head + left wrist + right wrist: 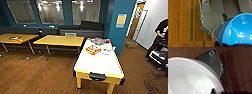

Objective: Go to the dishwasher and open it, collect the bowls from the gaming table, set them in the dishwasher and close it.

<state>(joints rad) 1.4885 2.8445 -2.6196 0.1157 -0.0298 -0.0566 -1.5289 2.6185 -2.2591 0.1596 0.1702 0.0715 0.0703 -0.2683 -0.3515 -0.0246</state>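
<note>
Head view: wood floor [37, 75] across the lower frame, teal wall [120, 35] upper middle to right, dark windows [50, 11] along the top. The gaming desk [100, 62], long, white top with yellow edge and yellow legs, sits centre-right and runs away from the camera. Colourful board games [93, 50] lie on its far half; another pile [98, 40] is at the far end, and something pale with blue [106, 50] just beside the orange game, too blurred to name. Two yellow-topped desks, one [60, 40] at centre-left and one [15, 38] at far left, stand in a row next to the gaming desk. A dark sofa [81, 29] against the back wall, upper middle. A person [160, 37] at the right edge, bent over a dark cart [157, 56].

Left wrist view: a bright blue bowl [238, 31] fills the lower right of the frame, tilted, over the robot's dark plate and brown patterned floor [181, 22]. Left gripper [223, 44] is a dark shape at the bowl's lower edge; cannot tell if it grips.

Right wrist view: a white bowl [190, 78] takes the lower left and centre, above dark wood floor [238, 65]. Right gripper [218, 92] is a dark bit at the bowl's rim, bottom centre; grip state cannot be told.
</note>
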